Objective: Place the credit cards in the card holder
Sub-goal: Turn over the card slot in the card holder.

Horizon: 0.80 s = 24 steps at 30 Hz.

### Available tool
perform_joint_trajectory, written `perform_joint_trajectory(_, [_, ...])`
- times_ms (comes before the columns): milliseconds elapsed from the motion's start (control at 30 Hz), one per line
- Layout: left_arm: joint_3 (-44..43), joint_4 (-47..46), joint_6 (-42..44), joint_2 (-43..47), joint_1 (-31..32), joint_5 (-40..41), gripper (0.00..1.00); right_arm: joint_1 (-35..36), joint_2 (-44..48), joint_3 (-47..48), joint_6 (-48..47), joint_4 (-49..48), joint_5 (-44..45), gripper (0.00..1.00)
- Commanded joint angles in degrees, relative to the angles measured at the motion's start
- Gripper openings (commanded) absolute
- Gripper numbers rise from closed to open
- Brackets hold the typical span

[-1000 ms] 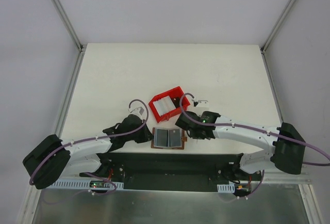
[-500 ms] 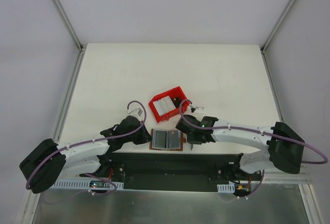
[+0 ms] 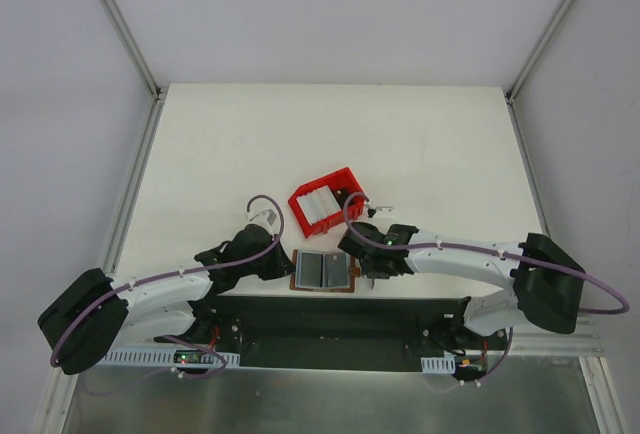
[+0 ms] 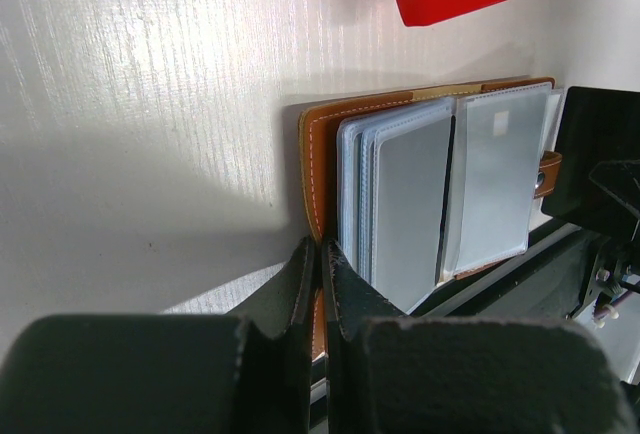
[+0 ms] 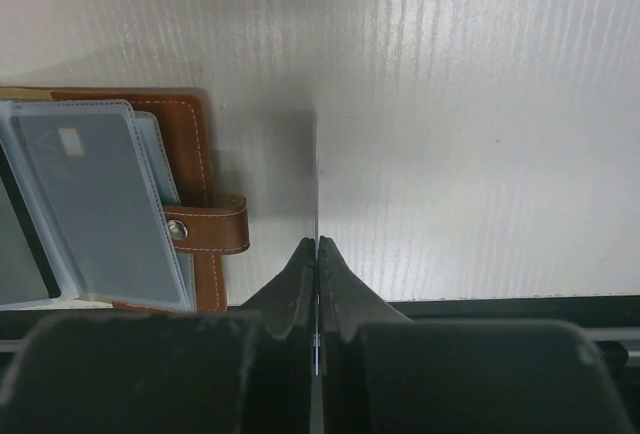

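The right pincer (image 5: 316, 247), pinching a credit card (image 5: 316, 174) edge-on, is now hanging nearer the open card holder (image 3: 324, 270) than a second ago, just beside it. The left pincer (image 4: 320, 250) is still clamping the card holder's brown cover at the table's (image 3: 330, 134) near edge.

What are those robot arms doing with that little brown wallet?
They are putting cards into it. The left claw pinches the left edge of the open wallet, which lies near the front of the table. The right claw is shut on one thin card, held edge-on just to the right of the wallet and not in it yet. The red tray behind holds what look like spare cards.
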State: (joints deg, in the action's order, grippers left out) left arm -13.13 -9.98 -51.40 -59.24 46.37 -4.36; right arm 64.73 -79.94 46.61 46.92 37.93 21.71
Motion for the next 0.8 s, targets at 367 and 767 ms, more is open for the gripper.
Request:
perform_joint_trajectory(367, [-1.99,5.23,3.06,3.34,-0.58,-1.88,0.00,0.75,10.52,-3.63,-5.96,-18.49,-5.09,0.01])
perform_joint_trajectory(767, [-7.09,7.69,4.29,5.81,-0.49,-4.34,0.00,1.10,-3.64,-2.14,-2.45,-20.36,-6.51,0.01])
